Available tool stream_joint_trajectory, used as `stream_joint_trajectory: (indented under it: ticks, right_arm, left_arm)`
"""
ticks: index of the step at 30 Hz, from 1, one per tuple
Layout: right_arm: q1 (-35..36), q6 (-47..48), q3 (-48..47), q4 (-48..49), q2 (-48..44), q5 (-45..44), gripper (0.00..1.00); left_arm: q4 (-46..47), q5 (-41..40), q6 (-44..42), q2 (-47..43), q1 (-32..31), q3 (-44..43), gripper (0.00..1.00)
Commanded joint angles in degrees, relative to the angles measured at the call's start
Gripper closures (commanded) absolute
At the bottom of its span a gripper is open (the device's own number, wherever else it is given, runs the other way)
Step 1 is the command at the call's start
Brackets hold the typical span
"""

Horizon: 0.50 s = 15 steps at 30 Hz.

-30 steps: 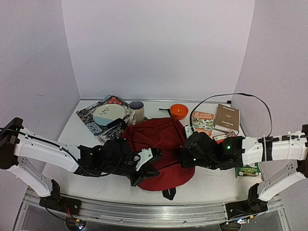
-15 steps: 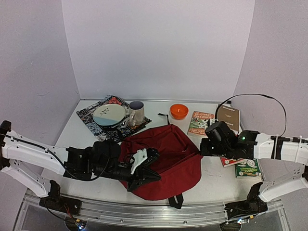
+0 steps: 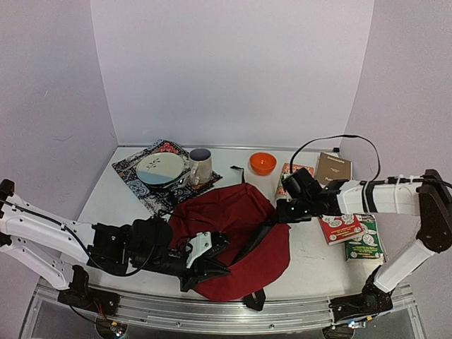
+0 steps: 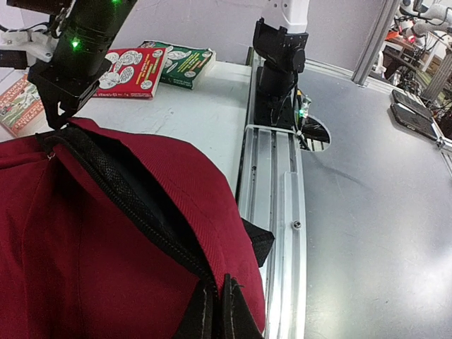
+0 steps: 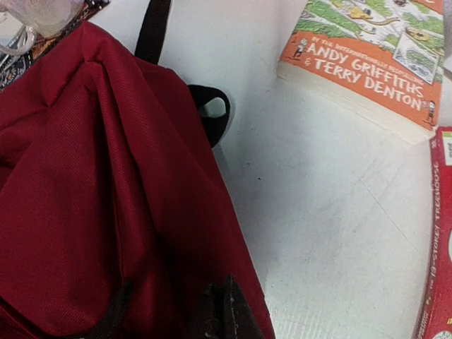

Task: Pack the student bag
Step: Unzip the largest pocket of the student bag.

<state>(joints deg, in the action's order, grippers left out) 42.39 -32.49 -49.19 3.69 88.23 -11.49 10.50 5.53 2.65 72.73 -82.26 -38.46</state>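
Observation:
The student bag (image 3: 226, 215) is a dark red backpack lying mid-table, its near end at the front edge. A dark zip opening (image 3: 258, 240) gapes on its right side. My left gripper (image 3: 216, 256) is shut on the bag's near edge, where the black zip tape (image 4: 134, 205) ends between its fingertips (image 4: 236, 314). My right gripper (image 3: 281, 212) is shut on the bag's far right edge, pinching red fabric (image 5: 106, 183) at the bottom of the right wrist view. In the left wrist view the right gripper (image 4: 58, 120) holds up the other end of the zip.
A patterned mat with a plate (image 3: 161, 168), a mug (image 3: 200, 164) and an orange bowl (image 3: 263, 163) stand behind the bag. An orange book (image 5: 367, 56), a brown book (image 3: 332, 169), a red book (image 3: 339, 227) and a green book (image 3: 365, 244) lie right. The metal rail (image 4: 272, 183) runs along the near edge.
The left gripper has dragged the bag's near edge toward the front and left. The right gripper pulled its edge back and right, and the zip opening has spread into a dark gap.

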Motion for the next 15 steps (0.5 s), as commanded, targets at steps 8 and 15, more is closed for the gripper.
stream_joint_trajectory:
  ticks: [8, 15]
  right_arm:
    - [-3.9, 10.9, -13.4, 2.2, 8.9, 1.8, 0.95]
    - [-3.8, 10.3, -11.1, -0.9, 1.8, 8.3, 0.63]
  left_arm:
    - [0.9, -3.3, 0.0, 4.3, -4.4, -6.2, 1.00]
    - [1.0, -19.9, 7.1, 14.7, -4.1, -15.0, 1.00]
